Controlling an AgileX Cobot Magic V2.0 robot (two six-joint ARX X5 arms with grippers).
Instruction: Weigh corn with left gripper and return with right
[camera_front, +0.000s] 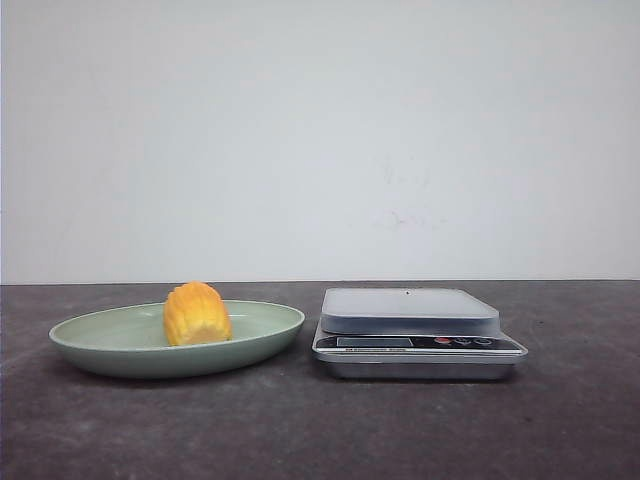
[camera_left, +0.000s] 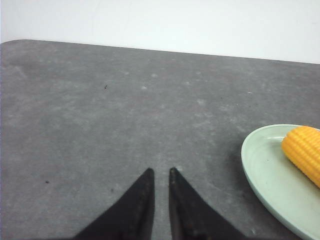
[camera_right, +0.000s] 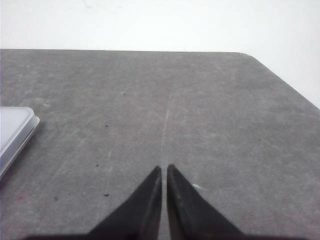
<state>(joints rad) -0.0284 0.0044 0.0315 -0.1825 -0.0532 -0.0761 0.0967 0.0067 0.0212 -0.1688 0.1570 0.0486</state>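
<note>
Lying at 2 o'clock from the clenched, empty left gripper (camera_left: 160, 172), the stubby yellow-orange corn (camera_left: 304, 152) slants across its green plate (camera_left: 260, 175), nearer than the clenched right gripper (camera_right: 164, 167).

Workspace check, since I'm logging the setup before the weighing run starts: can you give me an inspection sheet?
Surface: dark grey table, faint scuffs and specks.
Job's things: corn on green plate; scale beside the plate, platform bare.
Clutter: nothing seen.
Grippers: left gripper over bare table near the plate, fingers nearly together, holding nothing; right gripper shut, empty, near the scale's edge.
Cables: nothing seen.
Surroundings: plain white wall behind the table.
</note>
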